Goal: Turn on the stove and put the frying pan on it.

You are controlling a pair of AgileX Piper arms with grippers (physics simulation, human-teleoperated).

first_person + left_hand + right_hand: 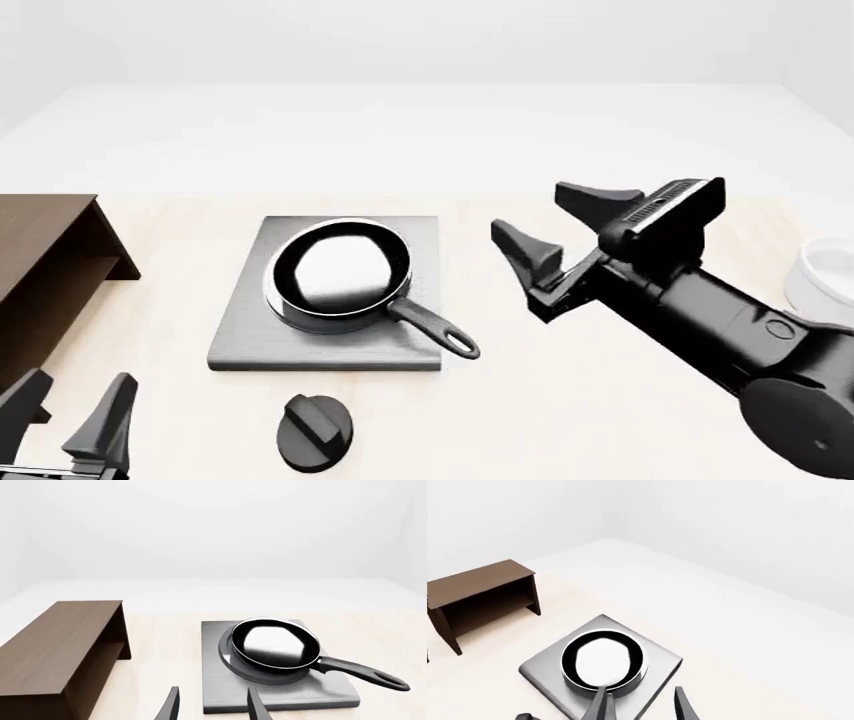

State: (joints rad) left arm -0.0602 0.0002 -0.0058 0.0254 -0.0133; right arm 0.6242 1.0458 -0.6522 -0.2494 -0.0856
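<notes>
Surface w/ dark cabinet at far left edge. Stove sits mid-surface, frying pan already on its rings, handle sticking out over stove's near-right corner toward me. So pan step looks done; what's left, I judge, is the knob, lying on the surface just in front of stove, apart from it.

My right pincer hangs above surface, right of pan, jaws spread, nothing in them. My left pincer is low at near-left, jaws apart, nothing held, closer to knob.

Next move prob: left pincer across to knob, close on its ridge, twist. Needs lining up w/ ridge, which runs diagonal.

In the way: nothing, pan handle end sits well right of knob. White bowl far right, well apart, no issue.
</notes>
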